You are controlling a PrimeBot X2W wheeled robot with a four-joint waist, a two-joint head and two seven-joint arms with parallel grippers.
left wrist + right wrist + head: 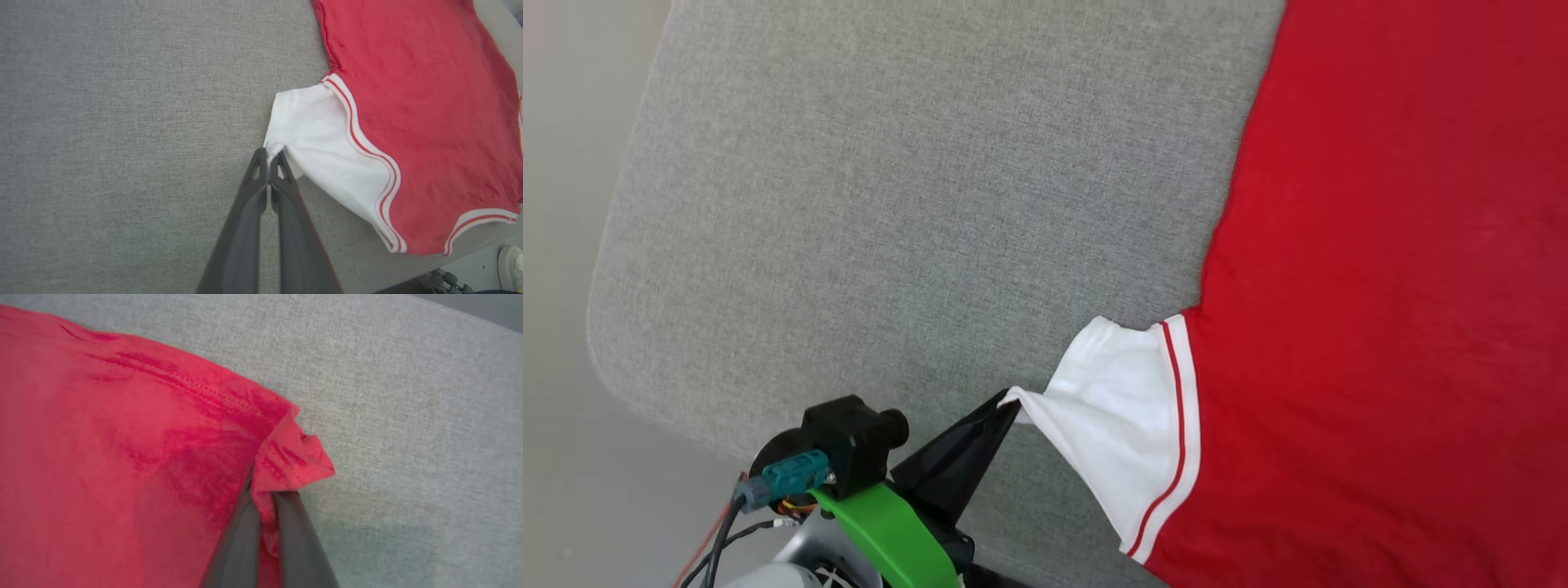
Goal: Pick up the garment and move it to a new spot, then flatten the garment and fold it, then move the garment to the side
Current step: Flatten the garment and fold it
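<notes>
A broad grey woven-fabric surface [849,204] with a rounded corner takes up most of the head view, its left and lower-left edges bordering pale floor [564,245]. A wide stretch of bare cloth lies open to the left of the work. The garment, a red jersey-style shirt with white short sleeves [1380,286], lies on the right part of the surface, its red body mostly flat with faint creases. In the left wrist view its red-and-white striped trim [482,218] sits close to the surface's near edge. One white sleeve [1119,408] with a thin red stripe reaches leftward from the body onto the bare grey cloth and is drawn to a point. The left gripper [1011,406] meets that point low in the head view, its jaws pressed together and pinching the sleeve's tip. In the right wrist view the right gripper [264,492] has its jaws closed on a bunched red corner of the hem, with open grey surface beside it.
</notes>
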